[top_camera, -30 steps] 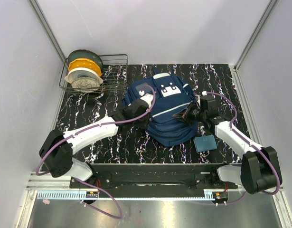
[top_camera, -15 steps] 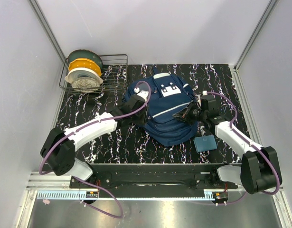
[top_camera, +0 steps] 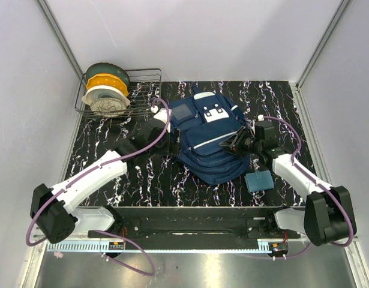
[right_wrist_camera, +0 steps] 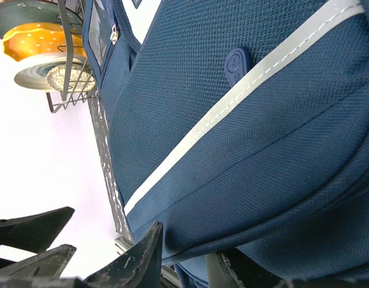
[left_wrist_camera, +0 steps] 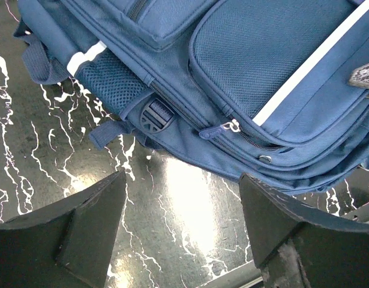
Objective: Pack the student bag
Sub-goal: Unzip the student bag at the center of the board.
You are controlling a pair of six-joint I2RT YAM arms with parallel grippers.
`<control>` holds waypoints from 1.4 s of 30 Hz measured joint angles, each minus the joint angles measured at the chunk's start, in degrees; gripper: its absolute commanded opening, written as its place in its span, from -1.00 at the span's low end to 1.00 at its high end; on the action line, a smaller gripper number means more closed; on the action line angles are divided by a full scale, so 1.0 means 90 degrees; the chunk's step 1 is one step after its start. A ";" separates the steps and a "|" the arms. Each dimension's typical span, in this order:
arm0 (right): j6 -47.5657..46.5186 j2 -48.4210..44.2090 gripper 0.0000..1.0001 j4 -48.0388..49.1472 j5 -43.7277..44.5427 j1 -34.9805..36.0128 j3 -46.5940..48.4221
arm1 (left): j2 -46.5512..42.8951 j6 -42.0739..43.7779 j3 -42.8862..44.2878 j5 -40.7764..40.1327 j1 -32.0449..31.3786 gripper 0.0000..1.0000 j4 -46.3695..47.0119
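Note:
The student bag (top_camera: 209, 139), navy with white stripes and a grey square patch, lies flat in the middle of the black marbled table (top_camera: 124, 144). My left gripper (top_camera: 167, 133) hovers at its left edge, off the fabric. In the left wrist view it (left_wrist_camera: 183, 180) is open over bare table, with the bag's zipper and buckle (left_wrist_camera: 155, 114) just beyond. My right gripper (top_camera: 237, 144) presses against the bag's right side. In the right wrist view its jaws (right_wrist_camera: 184, 255) stand apart, with a bulge of the bag's fabric (right_wrist_camera: 244, 120) between the fingers.
A wire rack (top_camera: 145, 90) with plates and bowls stands at the back left. A small teal-blue pouch (top_camera: 259, 180) lies on the table near the right arm. Walls close in on three sides.
My left gripper has let go of the bag, opened wide and drawn back to the left. The bag's top now lies flat, showing the grey patch. My right gripper's jaws have parted.

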 measured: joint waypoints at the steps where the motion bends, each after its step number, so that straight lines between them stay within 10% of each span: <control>1: -0.0002 -0.0010 -0.19 -0.0002 0.0036 0.0000 0.0000 | -0.0066 0.0005 0.0000 -0.0002 0.0000 0.64 0.0002; 12: -0.0061 -0.0240 -0.13 -0.0114 0.0500 -0.0017 0.0053 | -0.0136 0.0437 0.0002 0.0469 -0.0100 0.73 0.0214; 16: -0.0024 -0.0221 -0.79 -0.0114 0.0593 -0.0017 0.0056 | 0.0109 0.0746 0.0153 0.0571 -0.0478 0.74 0.0250; 23: 0.0158 -0.0136 -1.00 -0.0117 0.0697 -0.0017 0.0158 | 0.0845 0.1392 0.0882 0.0544 -0.0984 0.74 0.0338; 42: 0.0488 -0.0369 -0.97 -0.0119 0.0692 -0.0019 0.0401 | 0.2276 0.2841 0.2140 -0.0039 -0.1858 0.73 0.0270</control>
